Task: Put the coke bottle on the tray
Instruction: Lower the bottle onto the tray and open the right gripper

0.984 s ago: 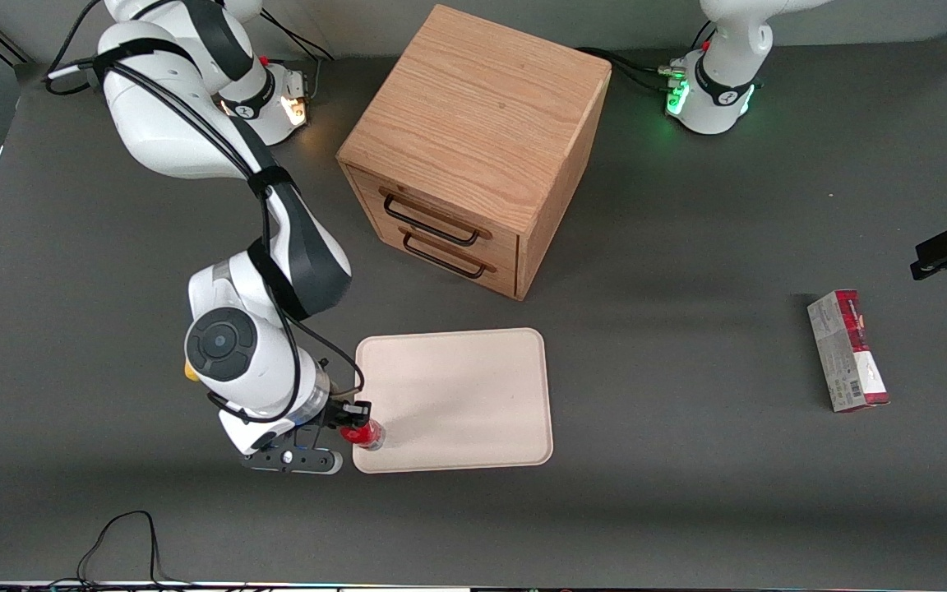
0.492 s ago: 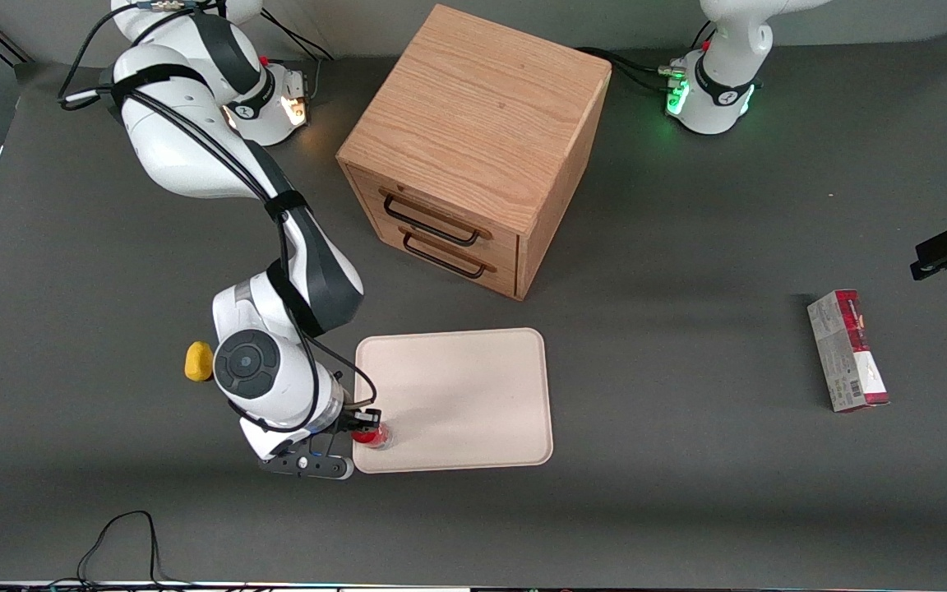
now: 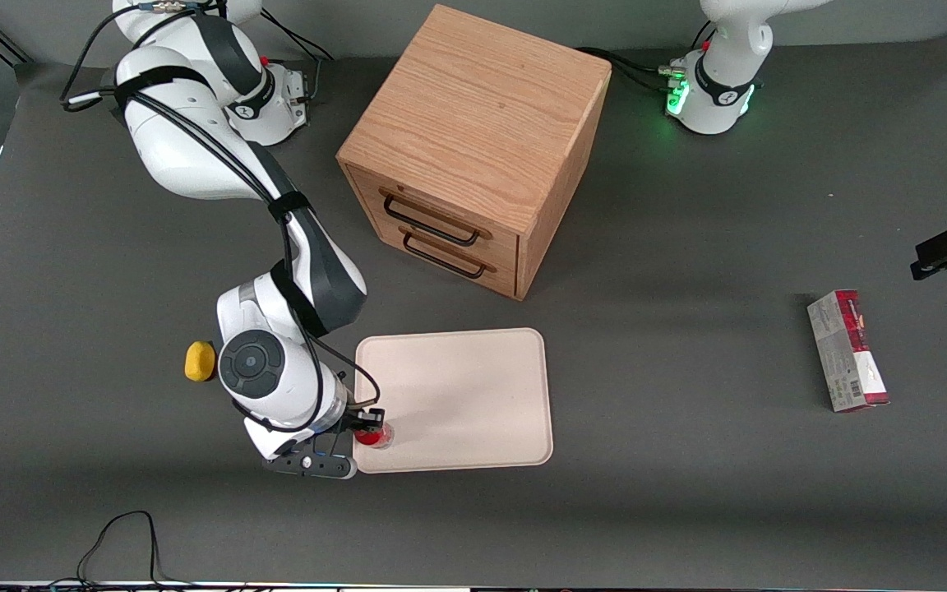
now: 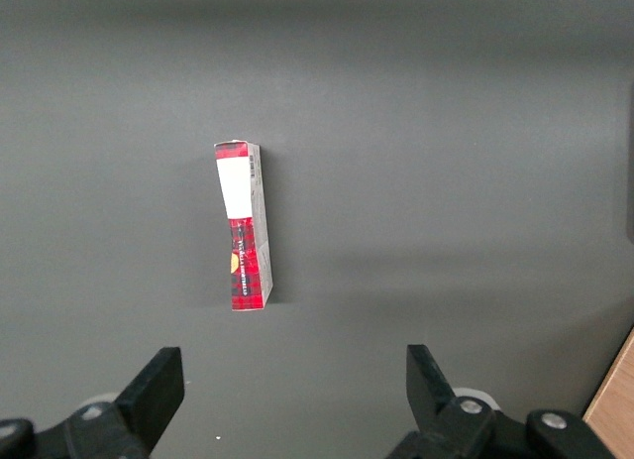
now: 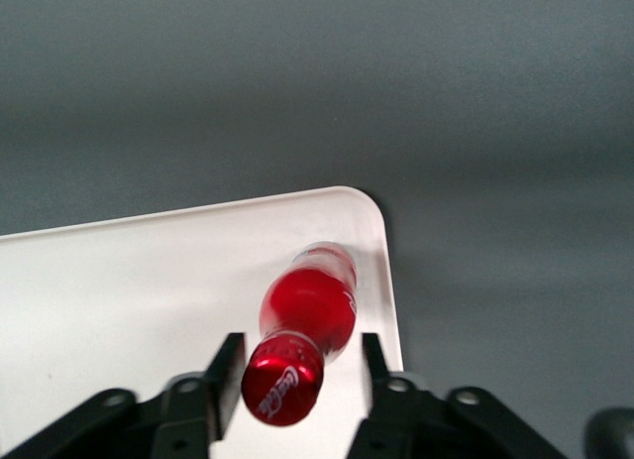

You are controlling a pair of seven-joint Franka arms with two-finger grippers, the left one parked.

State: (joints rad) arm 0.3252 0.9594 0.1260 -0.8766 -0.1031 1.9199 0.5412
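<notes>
The coke bottle [image 3: 375, 437], tiny and red with a red cap, stands upright on the cream-white tray [image 3: 473, 386], in the tray's corner nearest the front camera toward the working arm's end. My right gripper [image 3: 365, 429] is directly over it. In the right wrist view the bottle [image 5: 305, 320] rises from the tray [image 5: 119, 290] between the two black fingers, with its cap close to the camera. The gripper [image 5: 302, 342] is open, with a visible gap beside the bottle on one side.
A yellow lump [image 3: 200, 362] lies on the table beside the working arm's wrist. A wooden drawer cabinet [image 3: 473, 148] stands farther from the front camera than the tray. A red-and-grey carton [image 3: 847, 351] lies toward the parked arm's end, also seen in the left wrist view [image 4: 244, 226].
The gripper lowered the bottle onto the tray's corner. The bottle went from held in the gripper to upright on the tray. The yellow lump came into view as the arm shifted.
</notes>
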